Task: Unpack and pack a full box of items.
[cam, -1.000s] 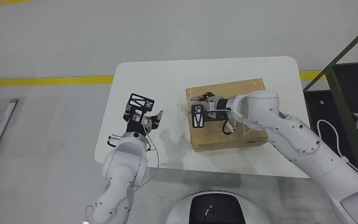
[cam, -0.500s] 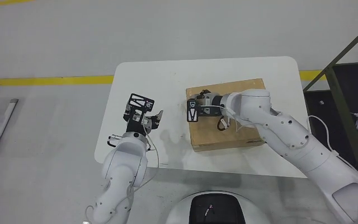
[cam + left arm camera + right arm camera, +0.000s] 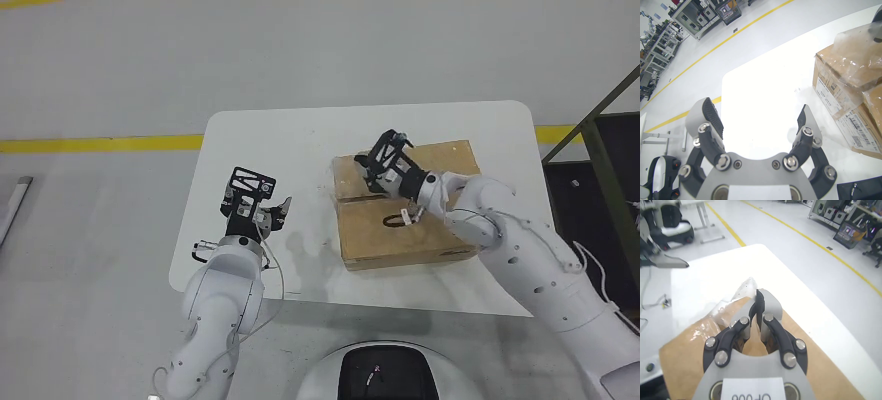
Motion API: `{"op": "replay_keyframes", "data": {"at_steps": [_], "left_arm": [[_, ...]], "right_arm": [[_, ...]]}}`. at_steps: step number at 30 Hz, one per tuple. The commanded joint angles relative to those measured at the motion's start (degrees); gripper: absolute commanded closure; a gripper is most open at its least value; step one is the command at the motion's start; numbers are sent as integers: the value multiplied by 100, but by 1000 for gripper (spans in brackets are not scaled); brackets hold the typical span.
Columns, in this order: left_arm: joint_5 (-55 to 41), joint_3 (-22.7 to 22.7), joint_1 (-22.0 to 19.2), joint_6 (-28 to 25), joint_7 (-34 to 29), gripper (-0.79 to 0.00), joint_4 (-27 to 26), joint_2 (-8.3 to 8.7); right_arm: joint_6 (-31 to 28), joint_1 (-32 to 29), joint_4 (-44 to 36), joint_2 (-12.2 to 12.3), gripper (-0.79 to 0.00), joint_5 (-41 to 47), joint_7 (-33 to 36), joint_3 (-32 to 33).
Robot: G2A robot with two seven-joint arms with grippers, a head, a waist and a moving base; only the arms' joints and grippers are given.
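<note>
The right gripper (image 3: 756,295) is pinched together on a strip of clear film (image 3: 745,286) that comes up off the box (image 3: 405,235), with its fingers above the far left part of the lid. The film runs from that grip down onto the cardboard and lies crinkled between the gripper and the lid beneath. The box sits on the right half of the white table (image 3: 270,140), with a seam across its top. The left gripper (image 3: 759,111) hangs with its fingers spread wide over bare table, to the left of the box and apart from it, holding nothing. Beyond the table are a yellow floor line (image 3: 100,143) and a dark rack (image 3: 570,195) at the right edge. The left wrist view gives the box's side with printed labels (image 3: 853,123) and film draped over its corner. The right wrist view gives the pinch itself, with one finger of the left gripper farther off. From above, the right arm comes in from the near right, bent across the box, wrist angled toward the far left, and the left arm lies straight out from the near edge
</note>
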Motion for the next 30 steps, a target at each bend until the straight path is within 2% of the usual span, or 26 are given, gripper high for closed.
{"op": "replay_keyframes", "data": {"at_steps": [1,5,17,21,24,26,30], "left_arm": [[0,0,0,0,0,-785,0,0],[0,0,0,0,0,-785,0,0],[0,0,0,0,0,-785,0,0],[0,0,0,0,0,-785,0,0],[0,0,0,0,0,-785,0,0],[0,0,0,0,0,-785,0,0],[0,0,0,0,0,-785,0,0]], "right_arm": [[177,-187,-97,1,0,770,34,197],[288,-461,-220,13,0,1668,168,461],[329,-501,-250,14,0,1729,145,493],[855,-724,-592,-6,0,2232,186,580],[1543,-941,-879,-49,0,3075,227,660],[1899,-1030,-1039,-56,0,3223,276,698],[2358,-1286,-1275,-77,0,3798,242,816]]}}
